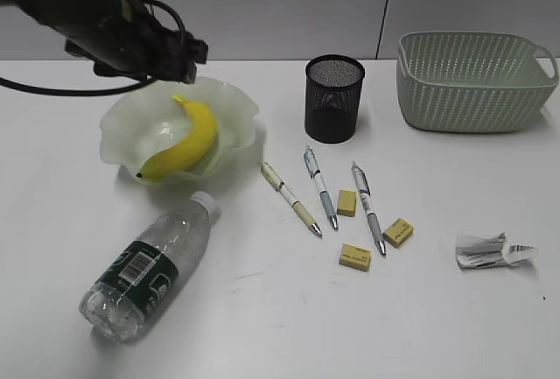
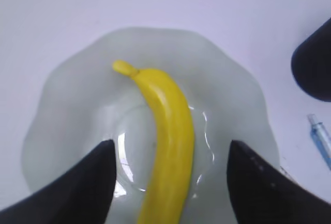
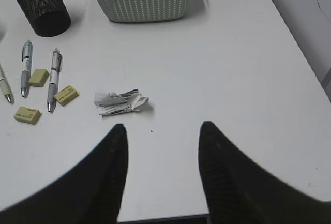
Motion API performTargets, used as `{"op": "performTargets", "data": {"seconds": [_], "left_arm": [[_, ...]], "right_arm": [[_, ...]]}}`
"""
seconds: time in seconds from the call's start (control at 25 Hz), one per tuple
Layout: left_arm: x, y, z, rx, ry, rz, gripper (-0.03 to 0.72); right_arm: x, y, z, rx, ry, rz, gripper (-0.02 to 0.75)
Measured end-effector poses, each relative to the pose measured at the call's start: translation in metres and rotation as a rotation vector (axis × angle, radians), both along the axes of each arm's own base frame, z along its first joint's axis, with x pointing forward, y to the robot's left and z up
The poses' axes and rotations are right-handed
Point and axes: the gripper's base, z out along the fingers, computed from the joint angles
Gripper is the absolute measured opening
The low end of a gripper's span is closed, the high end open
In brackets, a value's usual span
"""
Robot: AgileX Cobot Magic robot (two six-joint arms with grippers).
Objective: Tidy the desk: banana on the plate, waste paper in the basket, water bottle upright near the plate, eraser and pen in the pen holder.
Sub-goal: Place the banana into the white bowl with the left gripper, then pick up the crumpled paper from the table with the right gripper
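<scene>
Left hand [image 2: 168, 182] hangs spread above banana [image 1: 185, 143] in plate [image 1: 118, 138], bottle [image 1: 149, 265] nearby.

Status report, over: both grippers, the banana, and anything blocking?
Left gripper open above the plate, empty. Right gripper open, empty, over bare desk. Banana lies in the plate. Nothing blocking.

1. Long curved bright-yellow banana [image 1: 188, 143], dark at its tip.
2. Wavy-rimmed frosted dish [image 1: 232, 103], translucent pale green.
3. Clear plastic bottle [image 1: 149, 265]: white cap, dark green label with a black-and-white barcode.
4. Cylindrical metal-mesh cup [image 1: 333, 99], black.
5. Rectangular woven-lattice plastic basket [image 1: 472, 81], pale sage green.
6. Three small block erasers [image 1: 354, 256], dull yellow.
7. Crumpled paper wad [image 1: 492, 250], white with black print.
8. Flat tabletop [image 1: 262, 326], plain white.
</scene>
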Motion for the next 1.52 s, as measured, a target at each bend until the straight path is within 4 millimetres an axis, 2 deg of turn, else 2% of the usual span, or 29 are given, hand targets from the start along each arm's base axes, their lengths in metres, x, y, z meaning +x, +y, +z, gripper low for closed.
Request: {"op": "performTargets", "data": {"seconds": [0.08,0.16,0.2,0.32,0.44,0.52,0.6,0.68,0.76,0.88,1.12,1.28,1.4,1.52], "left_arm": [[-0.025,0.014,0.026,-0.007,-0.052,-0.006,0.435],[-0.064,0.035,0.058,-0.007,-0.124,-0.01,0.392],[-0.085,0.048,0.066,0.011,-0.143,-0.017,0.379],[-0.168,0.094,0.102,0.07,-0.267,-0.062,0.365],[-0.252,0.137,0.112,0.057,-0.338,-0.071,0.374],[-0.293,0.153,0.101,0.026,-0.323,-0.1,0.421],[-0.328,0.165,0.089,-0.042,-0.328,-0.128,0.479],[-0.35,0.174,0.073,-0.065,-0.315,-0.143,0.508],[-0.364,0.18,0.061,-0.082,-0.321,-0.148,0.52],[-0.371,0.182,0.046,-0.097,-0.321,-0.154,0.519],[-0.367,0.178,0.041,-0.137,-0.374,-0.164,0.464],[-0.366,0.177,0.042,-0.139,-0.378,-0.16,0.44],[-0.366,0.177,0.042,-0.141,-0.381,-0.157,0.434],[-0.367,0.177,0.042,-0.132,-0.384,-0.113,0.433]], "right_arm": [[0.0,0.0,0.0,0.0,0.0,0.0,0.364],[0.0,0.0,0.0,0.0,0.0,0.0,0.364],[0.0,0.0,0.0,0.0,0.0,0.0,0.364],[0.0,0.0,0.0,0.0,0.0,0.0,0.364],[0.0,0.0,0.0,0.001,0.0,0.001,0.364],[0.0,0.001,0.0,0.005,0.0,0.004,0.364],[0.0,0.001,0.0,0.005,0.0,0.004,0.364],[0.0,0.001,0.0,0.005,0.0,0.004,0.364],[0.0,0.001,0.0,0.005,0.0,0.004,0.364],[0.0,0.001,0.0,0.005,0.0,0.004,0.364],[0.001,0.001,0.0,-0.002,0.008,0.007,0.364],[0.01,0.006,0.008,-0.059,0.006,0.102,0.364],[0.034,0.009,0.022,-0.1,0.009,0.149,0.364],[0.081,0.01,0.021,-0.105,0.127,0.157,0.366]]}}
